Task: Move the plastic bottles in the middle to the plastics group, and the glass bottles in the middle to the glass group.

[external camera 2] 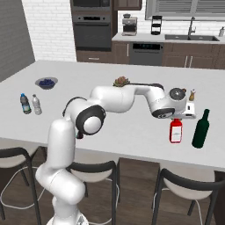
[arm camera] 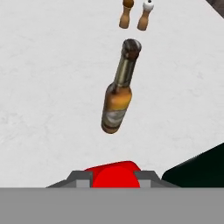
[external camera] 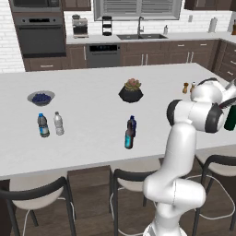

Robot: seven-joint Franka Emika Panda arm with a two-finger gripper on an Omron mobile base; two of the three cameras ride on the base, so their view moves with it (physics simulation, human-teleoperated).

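Red fills the space between the end effector's (arm camera: 114, 175) 2 fingertips (arm camera: 81, 177) in the hand view: it is clenched on the top of the red squarish bottle (external camera 2: 176, 130), whose neck is hidden under the hand in the right base view. That bottle stands upright on the white worktop (external camera 2: 132, 127), just beside the big dark green bottle (external camera 2: 201, 129) of the glass group. In the left base view the arm covers the red bottle entirely, and the green bottle (external camera: 230, 117) is cut off at the frame edge. The slim amber-brown bottle (arm camera: 118, 94) appears in the hand view, beyond the gripped one (the camera looks steeply down on it, so I cannot tell if it stands or lies). Past it sit 2 small shakers (arm camera: 135, 15).

Mid-worktop, the slim dark bottle with a teal label (external camera: 128, 137) and the stout navy-blue bottle (external camera: 132, 124) stand touching or nearly so; their outlines blur together. Far left stand the 2 clear water bottles (external camera: 50, 124), near a bowl of dark fruit (external camera: 41, 97). A potted succulent (external camera: 131, 91) sits behind the middle pair.
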